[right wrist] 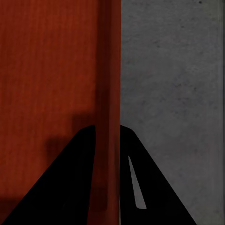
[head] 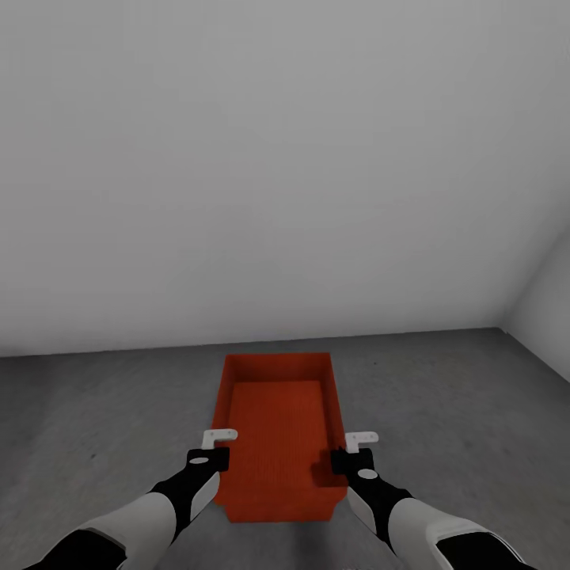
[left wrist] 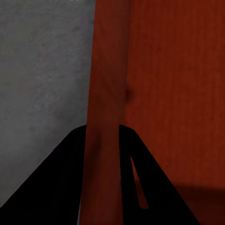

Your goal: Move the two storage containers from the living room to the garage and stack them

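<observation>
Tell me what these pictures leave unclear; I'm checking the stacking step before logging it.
- Second bin: the head view shows one bin; whether another sits nested beneath it can't be told, its walls hide that.
- Whether the bin rests on the floor or hangs above it: its underside is hidden.
- Left gripper and right gripper: each straddles a wall; pad contact is hidden by the wall in the wrist views.
- Garage doors: outside the frame.

Orange-red lidless storage container [head: 277, 427], upright and empty, over grey concrete floor [head: 103, 412].
</observation>
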Available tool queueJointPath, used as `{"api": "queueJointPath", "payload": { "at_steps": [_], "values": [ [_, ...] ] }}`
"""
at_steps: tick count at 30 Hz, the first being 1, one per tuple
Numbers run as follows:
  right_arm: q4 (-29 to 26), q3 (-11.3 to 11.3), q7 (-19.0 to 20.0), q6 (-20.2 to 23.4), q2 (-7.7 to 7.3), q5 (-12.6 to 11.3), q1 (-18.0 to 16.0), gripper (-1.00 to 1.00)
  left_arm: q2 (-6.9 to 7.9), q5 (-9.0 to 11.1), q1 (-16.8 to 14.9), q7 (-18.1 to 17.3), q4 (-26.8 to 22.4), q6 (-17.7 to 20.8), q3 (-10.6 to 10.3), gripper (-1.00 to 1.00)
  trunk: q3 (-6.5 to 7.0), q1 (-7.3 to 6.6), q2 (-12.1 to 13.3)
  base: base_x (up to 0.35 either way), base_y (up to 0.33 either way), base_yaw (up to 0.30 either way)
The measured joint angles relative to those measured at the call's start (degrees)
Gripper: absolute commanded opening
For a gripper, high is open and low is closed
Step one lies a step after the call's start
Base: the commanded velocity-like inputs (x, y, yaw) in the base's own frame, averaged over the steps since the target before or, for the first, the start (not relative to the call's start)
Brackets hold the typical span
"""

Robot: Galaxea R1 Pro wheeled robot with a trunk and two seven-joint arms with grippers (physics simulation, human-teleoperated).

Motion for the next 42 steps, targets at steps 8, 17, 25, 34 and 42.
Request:
{"api": "queueJointPath", "payload": {
  "at_steps": [8,17,25,34,42],
  "values": [
    [0.01,0.17,-0.03,-0.07,-0.02,-0.01,0.0,-1.0,-0.07,0.0,0.0,0.01,0.24,-0.32,0.09,-1.0,0.0,0.0,0.0,0.0,0.0,-0.01],
    [0.0,0.13,-0.03,-0.03,-0.02,0.03,0.0,-1.0,-0.07,0.01,0.0,0.01,0.24,-0.28,0.09,-1.0,0.0,0.0,0.0,0.0,0.0,0.0],
    [0.0,-0.12,0.04,-0.06,-0.02,0.1,0.0,-1.0,0.01,0.01,0.01,-0.04,-0.06,-0.02,-0.01,-1.0,0.0,-0.01,0.0,0.022,0.002,0.0],
    [0.0,-0.1,0.04,-0.07,-0.02,0.09,0.0,-1.0,0.01,-0.04,0.01,-0.06,0.0,-0.09,0.05,-1.0,0.0,0.0,0.0,0.075,0.017,0.0],
    [0.0,-0.12,0.04,-0.08,-0.02,0.13,0.0,-1.0,0.0,-0.02,0.01,-0.04,0.01,-0.11,0.04,-1.0,0.0,0.0,0.0,0.003,0.001,0.0]
  ]
}}
